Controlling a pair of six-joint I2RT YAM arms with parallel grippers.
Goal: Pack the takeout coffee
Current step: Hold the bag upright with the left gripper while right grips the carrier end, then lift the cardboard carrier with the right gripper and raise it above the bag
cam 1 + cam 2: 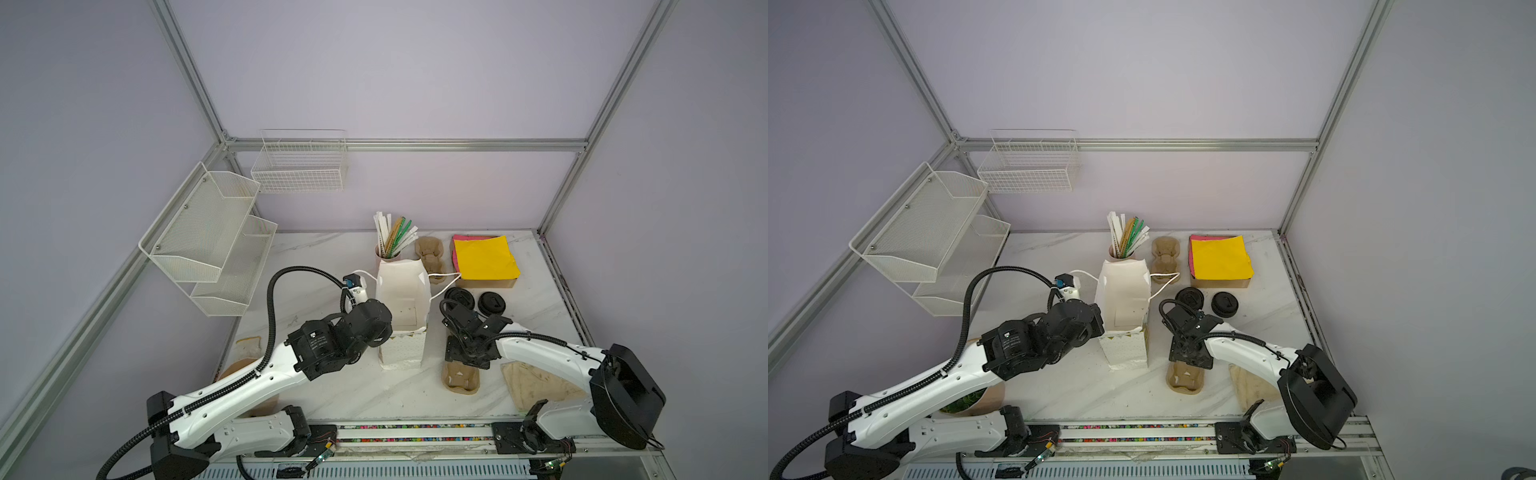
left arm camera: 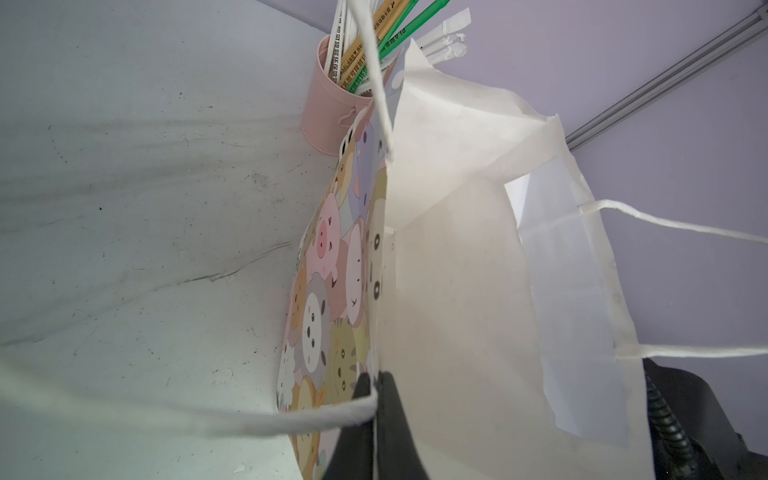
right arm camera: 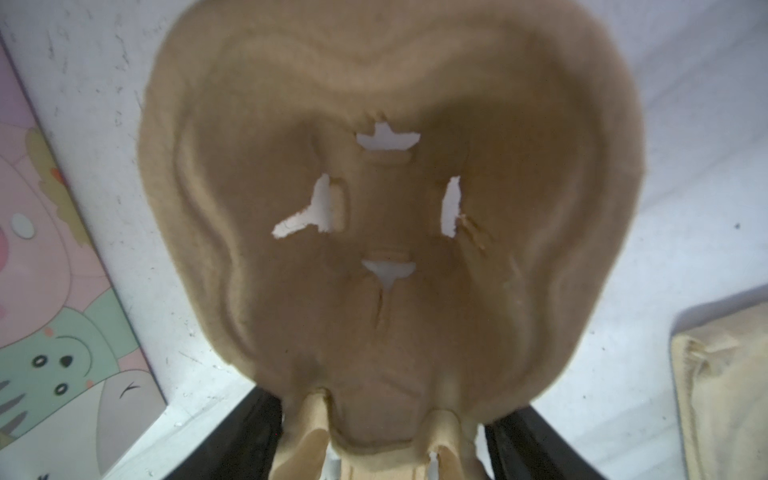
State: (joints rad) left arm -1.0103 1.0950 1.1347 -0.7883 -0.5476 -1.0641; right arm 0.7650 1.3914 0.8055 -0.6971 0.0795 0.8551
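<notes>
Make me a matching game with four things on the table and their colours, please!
Things:
1. straw cup
2. napkins
3. lids
4. cup tray

Colours:
A. black
B. brown
C. pink
D. yellow

Pairs: 1-C, 2-D, 3-A, 4-B

Your station reads as a robotics lab cell dressed as a café counter: aluminium frame, plain lilac panels, 2 bench-mounted arms, marble-look tabletop, straw cup, black lids.
</notes>
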